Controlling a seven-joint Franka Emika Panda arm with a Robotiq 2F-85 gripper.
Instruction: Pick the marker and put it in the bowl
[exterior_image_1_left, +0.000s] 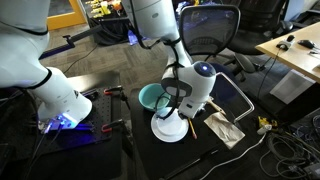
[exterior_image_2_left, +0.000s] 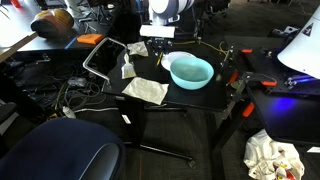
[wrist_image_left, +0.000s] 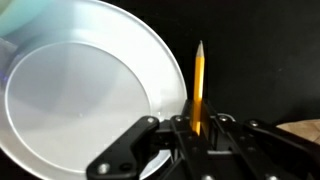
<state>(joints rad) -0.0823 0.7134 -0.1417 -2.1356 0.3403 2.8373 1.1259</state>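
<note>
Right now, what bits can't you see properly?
- The marker: in the wrist view its lower end is hidden behind the gripper, and it is unclear whether the jaws pinch it.
- The white plate: in the wrist view it is cut off by the left and bottom edges.
- The bowl: in an exterior view it is partly hidden by the robot arm.
</note>
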